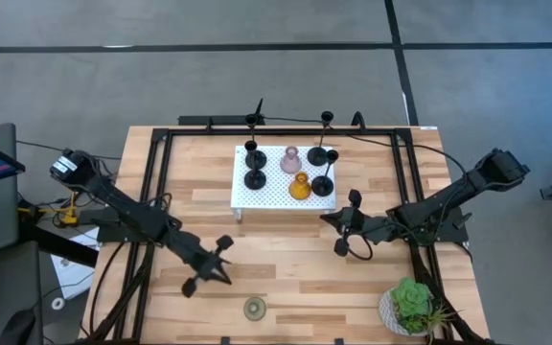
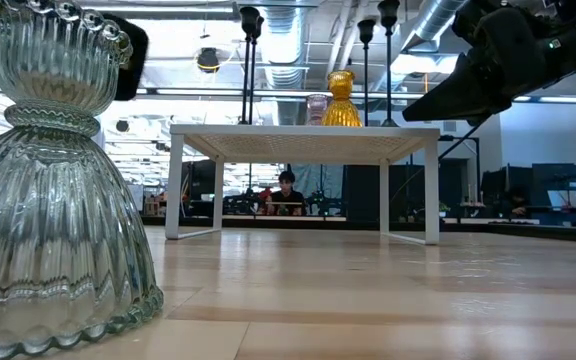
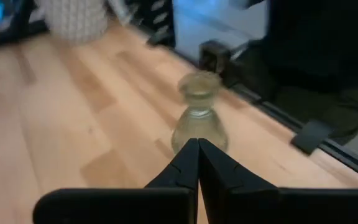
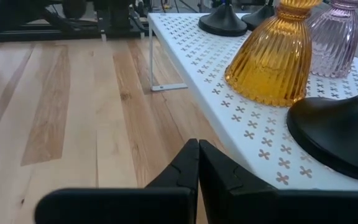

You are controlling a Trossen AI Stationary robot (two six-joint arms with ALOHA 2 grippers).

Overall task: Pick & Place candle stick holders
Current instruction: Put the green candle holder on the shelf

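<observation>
Holders number seven: four black stemmed ones (image 1: 254, 178), a pink (image 1: 290, 160) and an amber (image 1: 299, 187) on the white platform (image 1: 247, 198), and a pale green one (image 1: 254, 308) on the table near the left gripper (image 1: 220, 261), which, like the right gripper (image 1: 344, 230), is clenched and empty.

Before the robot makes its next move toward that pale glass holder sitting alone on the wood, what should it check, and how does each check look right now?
1. Pale green holder upright on the table: ok.
2. Left end effector near it: ok, just beyond it, not touching.
3. Left end effector open enough to grasp: not ok, fingers closed together.
4. Free spot on the white platform: ok, bare area at its front left.
5. Right end effector out of the way: ok, beside the platform, closed, empty.
6. Potted plant clear of the path: ok.
</observation>
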